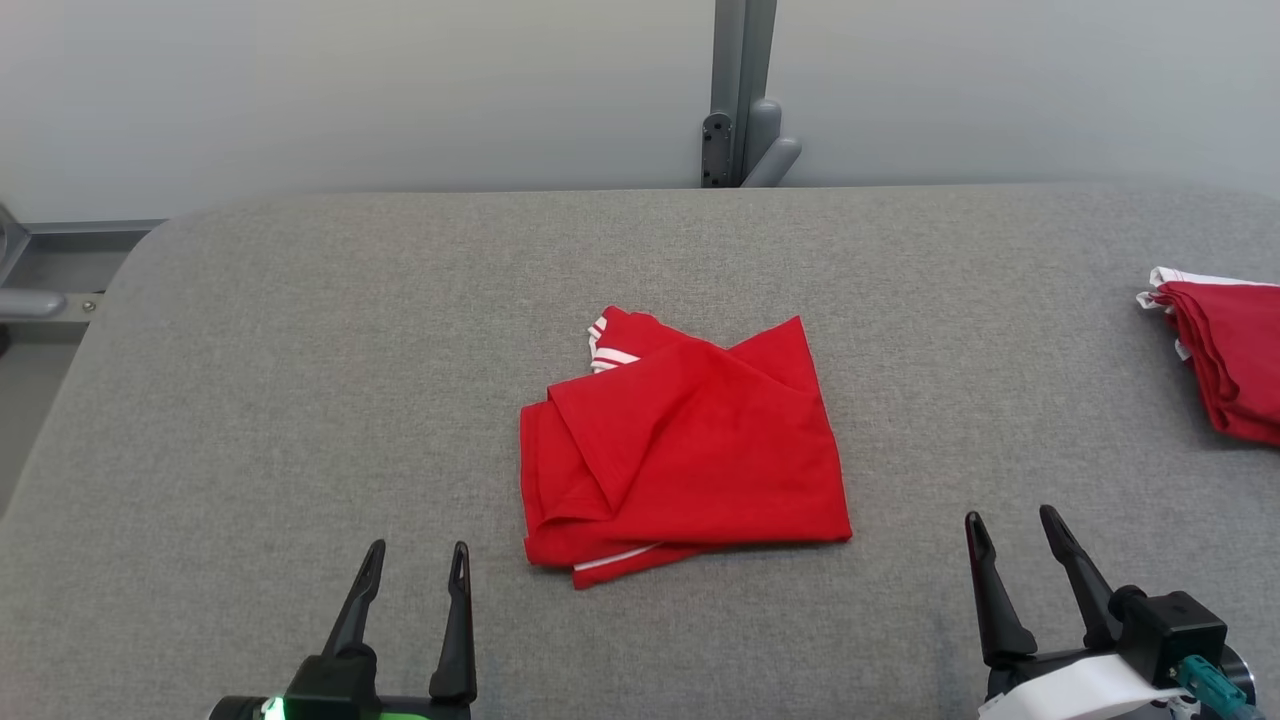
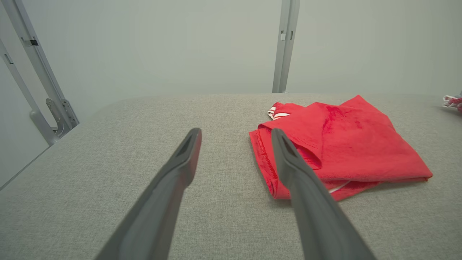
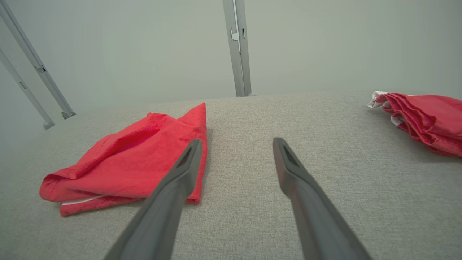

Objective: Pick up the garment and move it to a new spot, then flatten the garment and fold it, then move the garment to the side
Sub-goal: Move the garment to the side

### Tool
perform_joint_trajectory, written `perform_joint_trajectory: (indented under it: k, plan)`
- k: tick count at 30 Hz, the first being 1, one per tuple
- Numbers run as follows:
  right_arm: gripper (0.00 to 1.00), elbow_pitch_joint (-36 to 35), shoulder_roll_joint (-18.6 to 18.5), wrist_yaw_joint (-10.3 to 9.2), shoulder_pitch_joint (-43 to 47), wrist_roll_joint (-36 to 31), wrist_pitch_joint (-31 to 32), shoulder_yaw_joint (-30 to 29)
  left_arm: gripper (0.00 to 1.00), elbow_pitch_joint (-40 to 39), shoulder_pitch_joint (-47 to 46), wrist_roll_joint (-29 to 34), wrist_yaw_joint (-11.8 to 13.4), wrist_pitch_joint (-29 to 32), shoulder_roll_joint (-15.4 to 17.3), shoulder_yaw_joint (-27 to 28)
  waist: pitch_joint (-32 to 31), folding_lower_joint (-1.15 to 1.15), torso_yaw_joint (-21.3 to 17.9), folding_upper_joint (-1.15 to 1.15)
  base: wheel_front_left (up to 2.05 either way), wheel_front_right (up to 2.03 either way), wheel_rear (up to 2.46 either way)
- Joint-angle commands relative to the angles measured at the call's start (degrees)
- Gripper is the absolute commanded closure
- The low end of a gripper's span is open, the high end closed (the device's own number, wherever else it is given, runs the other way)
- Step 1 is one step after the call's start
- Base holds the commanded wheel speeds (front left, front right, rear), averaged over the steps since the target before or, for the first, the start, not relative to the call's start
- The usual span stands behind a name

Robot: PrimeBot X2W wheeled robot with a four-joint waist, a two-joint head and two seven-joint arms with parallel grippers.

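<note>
Left gripper (image 1: 417,565) and right gripper (image 1: 1012,532) both wide apart, empty, flanking folded red garment (image 1: 685,450) on table (image 1: 300,350); second red pile (image 1: 1225,355) far right.

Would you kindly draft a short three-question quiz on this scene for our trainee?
1. True or false: the left hand holds the folded red garment.
2. Where does the second red garment lie? A) at the right side of the table, apart from the folded one B) on top of the folded one C) on the floor
3. Fill in: the right hand has its jaws ____.
Key: 1 false; 2 A; 3 open.
</note>
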Motion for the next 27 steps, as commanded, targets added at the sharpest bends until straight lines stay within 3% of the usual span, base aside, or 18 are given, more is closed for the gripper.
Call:
perform_joint_trajectory:
  k: [1, 19, 27]
  plan:
    - [0.0, -0.3, 0.1, -0.01, 0.5, -0.6, -0.2, 0.1, 0.0, 0.0, -0.7, -0.2, 0.1, -0.1, 0.0, 0.0, 0.0, 0.0, -0.2, 0.0, 0.0, 0.0, 0.0]
    - [0.0, 0.0, -0.7, -0.01, 0.9, -0.7, -0.2, 1.2, 0.0, 0.7, -0.8, 0.6, -0.6, -0.1, 0.0, -0.4, -0.2, 0.0, 0.1, 0.0, 0.0, 0.0, 0.0]
    - [0.0, 9.0, -1.9, -0.01, -6.4, 3.7, -0.2, 4.2, 0.0, 1.0, -2.1, 0.7, -1.0, -0.1, 0.0, -1.6, 1.5, 0.0, 1.6, 0.0, 0.0, 0.0, 0.0]
